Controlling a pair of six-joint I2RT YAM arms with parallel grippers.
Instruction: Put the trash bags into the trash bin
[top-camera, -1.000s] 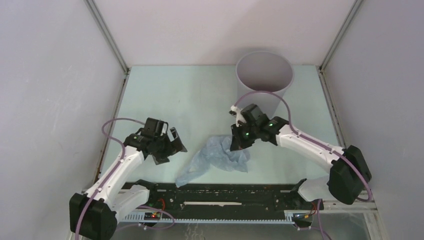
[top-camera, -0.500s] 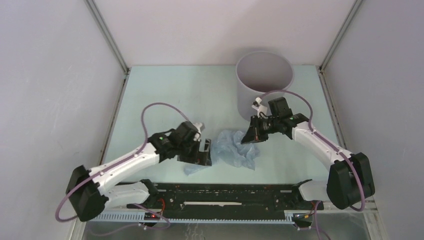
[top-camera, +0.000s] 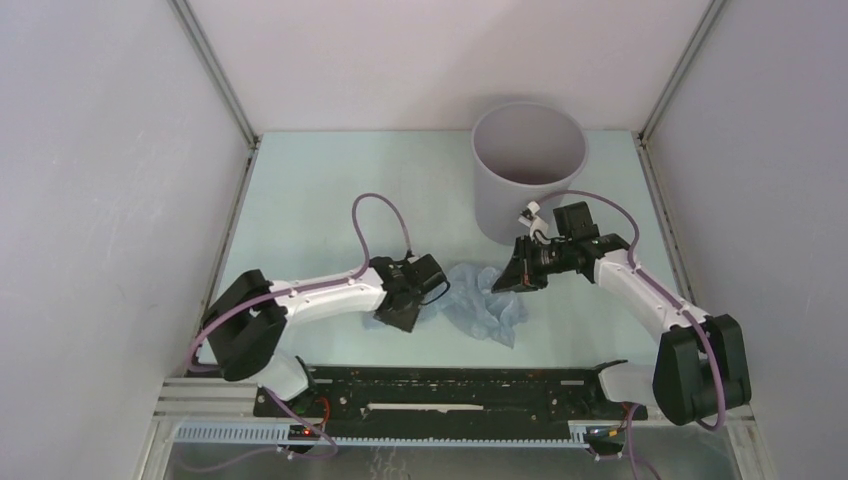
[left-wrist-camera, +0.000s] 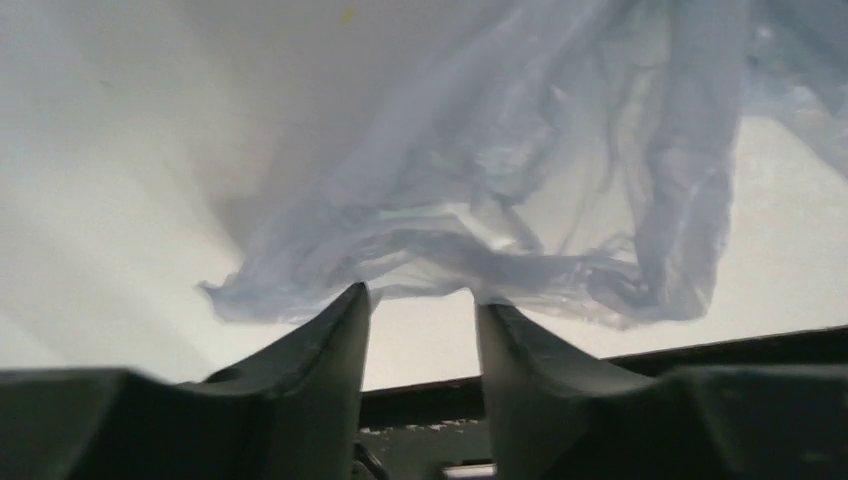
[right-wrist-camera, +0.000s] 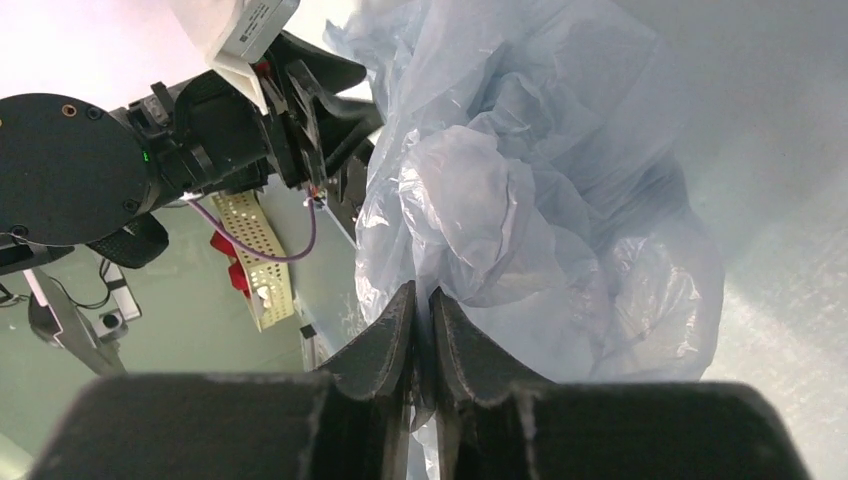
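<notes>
The pale blue trash bag (top-camera: 485, 305) lies crumpled on the table in front of the grey trash bin (top-camera: 510, 215), which stands upright at the back. My right gripper (top-camera: 508, 280) is shut on the bag's upper right part; in the right wrist view the film (right-wrist-camera: 520, 180) is pinched between its jaws (right-wrist-camera: 422, 292). My left gripper (top-camera: 400, 316) is at the bag's left corner. In the left wrist view its jaws (left-wrist-camera: 420, 295) stand apart, with the bag's edge (left-wrist-camera: 520, 200) lying across the tips and bare table showing between them.
A black rail (top-camera: 440, 385) runs along the near edge between the arm bases. Grey walls and metal posts (top-camera: 215, 70) close in the table on three sides. The left arm's wrist (right-wrist-camera: 200, 150) shows close beyond the bag in the right wrist view.
My left arm has swung right to the bag's left corner and its jaws have narrowed. My right gripper has pulled the bag right, toward the bin.
</notes>
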